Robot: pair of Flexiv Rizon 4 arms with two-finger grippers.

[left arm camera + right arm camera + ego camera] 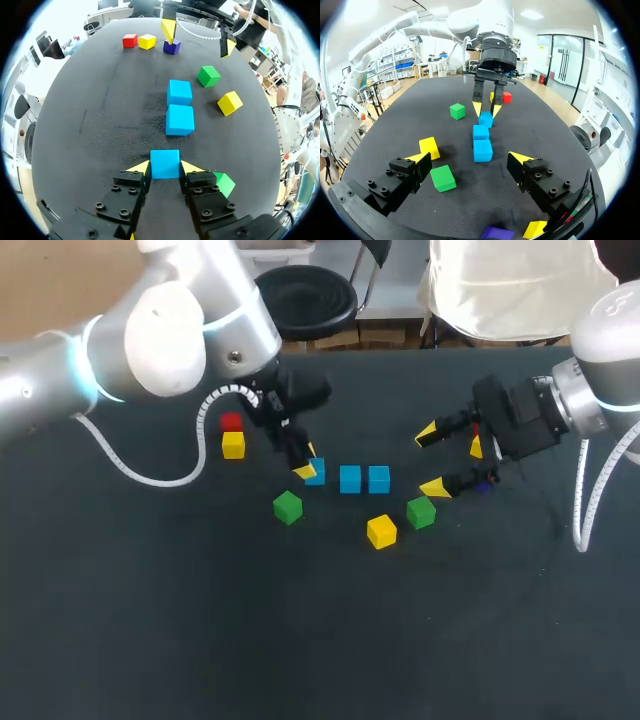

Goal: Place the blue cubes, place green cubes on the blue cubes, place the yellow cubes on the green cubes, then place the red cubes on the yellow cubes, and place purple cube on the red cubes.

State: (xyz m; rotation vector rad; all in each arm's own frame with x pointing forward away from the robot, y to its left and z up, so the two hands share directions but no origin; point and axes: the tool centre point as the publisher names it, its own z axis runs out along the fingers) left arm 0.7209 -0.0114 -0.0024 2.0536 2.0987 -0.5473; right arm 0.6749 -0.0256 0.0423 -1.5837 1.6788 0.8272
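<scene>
Three blue cubes lie in a row on the black table (150, 620). My left gripper (165, 167) is shut on the end blue cube (165, 164) (317, 473), which is level with the other two (350, 479) (378, 479). Green cubes (287, 507) (421, 512) and a yellow cube (381, 531) lie in front of the row. A red cube (231, 422) and a yellow cube (233, 445) sit at the left. My right gripper (435, 460) (470, 160) hangs open to the right of the row, with nothing between its fingers. A purple cube (172, 47) (497, 233) lies under it.
Another red cube (130, 41) and yellow cube (147, 41) sit near the purple one, beneath my right arm. A green cube (224, 183) lies close beside my left gripper's finger. The table's near half is bare black cloth.
</scene>
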